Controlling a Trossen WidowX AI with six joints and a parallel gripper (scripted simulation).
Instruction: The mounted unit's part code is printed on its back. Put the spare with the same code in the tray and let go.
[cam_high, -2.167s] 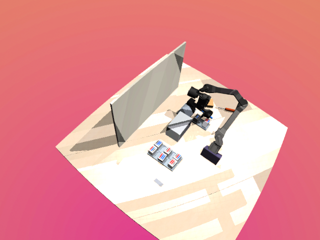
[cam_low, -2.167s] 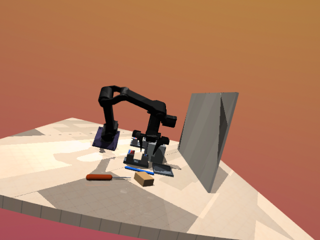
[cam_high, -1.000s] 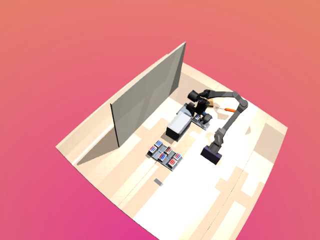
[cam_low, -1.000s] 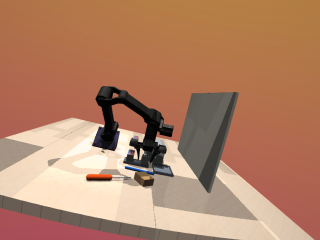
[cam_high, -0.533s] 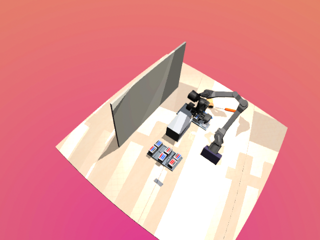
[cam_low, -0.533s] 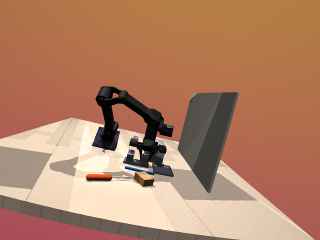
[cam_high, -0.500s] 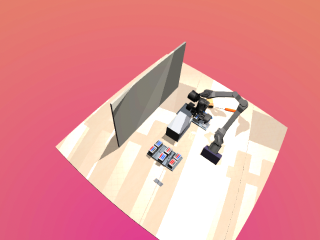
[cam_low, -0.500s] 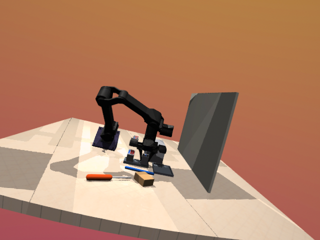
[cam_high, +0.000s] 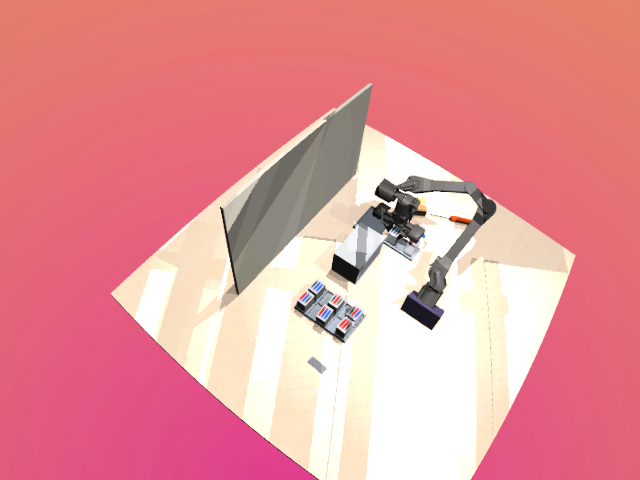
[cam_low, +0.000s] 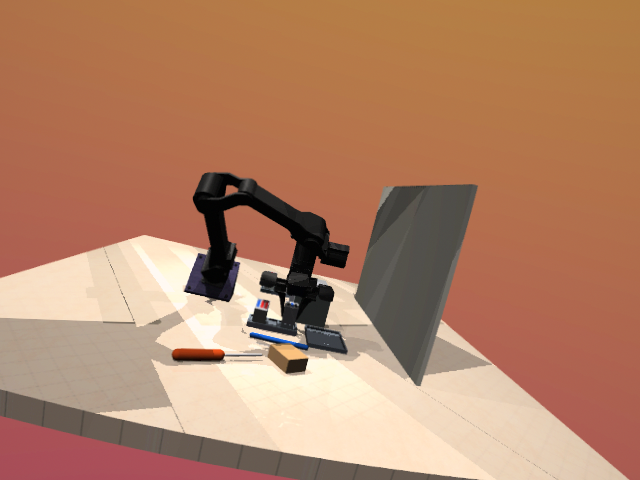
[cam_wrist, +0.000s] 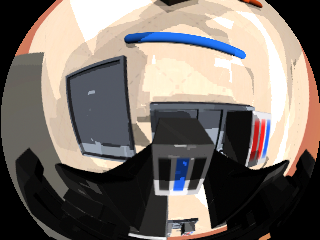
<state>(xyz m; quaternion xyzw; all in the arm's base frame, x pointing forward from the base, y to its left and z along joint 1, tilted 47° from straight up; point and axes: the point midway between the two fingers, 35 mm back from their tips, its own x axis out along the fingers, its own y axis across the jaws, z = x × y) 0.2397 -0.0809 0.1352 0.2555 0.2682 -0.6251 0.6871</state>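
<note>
My gripper (cam_high: 395, 231) (cam_low: 291, 308) (cam_wrist: 178, 146) is shut on a dark unit (cam_low: 291, 316) (cam_wrist: 181, 174) with a dark, blue, dark striped label. The unit stands upright at the small rack (cam_low: 271, 325) (cam_wrist: 200, 106); whether its base is clear of the rack cannot be told. A second unit (cam_low: 261, 311) (cam_wrist: 260, 140) with red and blue stripes stands beside it. The flat dark tray (cam_high: 368, 219) (cam_low: 325, 338) (cam_wrist: 100, 107) lies beside the small rack and is empty. Several striped units stand in a larger rack (cam_high: 310, 316). No printed code is legible.
A large box (cam_high: 345, 266) stands beside the tray and small rack. A tall grey panel (cam_high: 299, 201) (cam_low: 413, 273) stands beyond the tray. A blue rod (cam_low: 273, 339) (cam_wrist: 185, 39), a tan block (cam_low: 286, 355) and an orange screwdriver (cam_high: 460, 219) (cam_low: 199, 354) lie nearby.
</note>
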